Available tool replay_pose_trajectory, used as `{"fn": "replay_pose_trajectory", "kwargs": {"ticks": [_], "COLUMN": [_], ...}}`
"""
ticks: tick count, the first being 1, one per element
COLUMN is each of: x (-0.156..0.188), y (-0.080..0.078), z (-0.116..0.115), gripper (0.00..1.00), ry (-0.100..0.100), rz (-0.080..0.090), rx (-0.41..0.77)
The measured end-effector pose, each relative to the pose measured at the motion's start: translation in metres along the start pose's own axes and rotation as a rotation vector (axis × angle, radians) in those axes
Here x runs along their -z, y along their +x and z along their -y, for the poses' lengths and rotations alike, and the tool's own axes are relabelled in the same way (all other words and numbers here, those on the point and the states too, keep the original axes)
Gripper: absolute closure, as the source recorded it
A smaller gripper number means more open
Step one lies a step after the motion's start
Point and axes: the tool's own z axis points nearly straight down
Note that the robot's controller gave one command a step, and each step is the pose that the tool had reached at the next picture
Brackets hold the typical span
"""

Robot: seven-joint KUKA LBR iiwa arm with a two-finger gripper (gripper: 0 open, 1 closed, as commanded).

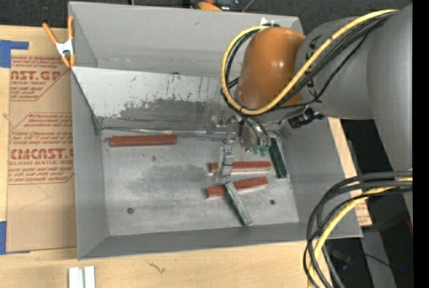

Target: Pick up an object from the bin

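The nearest candidate is a short reddish-brown stick (253, 164) lying flat on the bin (167, 32) floor, right of centre, with the gripper (226, 161) low over its left end. I cannot tell from this angle whether the gripper is spread or pressed together, and I see nothing clearly pinched in it, so I judge the pick to be at the descent-and-close step, with no lift yet. A second reddish-brown stick (251, 183) lies just below the first, nearly parallel. A grey metal bar (237, 205) slants across that second stick's left part, which makes this a tight cluster. Next I would want a clean closure on one stick alone; catching the bar as well could spoil the grasp. A green piece (277, 161) sits just right of the sticks, under the wrist's orange cover (268, 65). Well apart to the left lie a longer reddish-brown stick (143, 140) and a thin metal rod (161, 132), neither in the way.
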Motion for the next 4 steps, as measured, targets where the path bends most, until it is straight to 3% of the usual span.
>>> {"fn": "replay_pose_trajectory", "kwargs": {"ticks": [1, 2, 3, 4], "x": [-0.057, -0.055, -0.055, 0.073], "y": [0.064, 0.062, 0.076, 0.037], "z": [0.039, 0.037, 0.049, 0.057], "gripper": [0.0, 1.0, 1.0, 1.0], "ry": [-0.002, -0.003, -0.003, 0.001], "rz": [-0.004, 0.001, 0.0, 0.012], "rx": [0.307, 0.306, 0.311, 0.548]}}
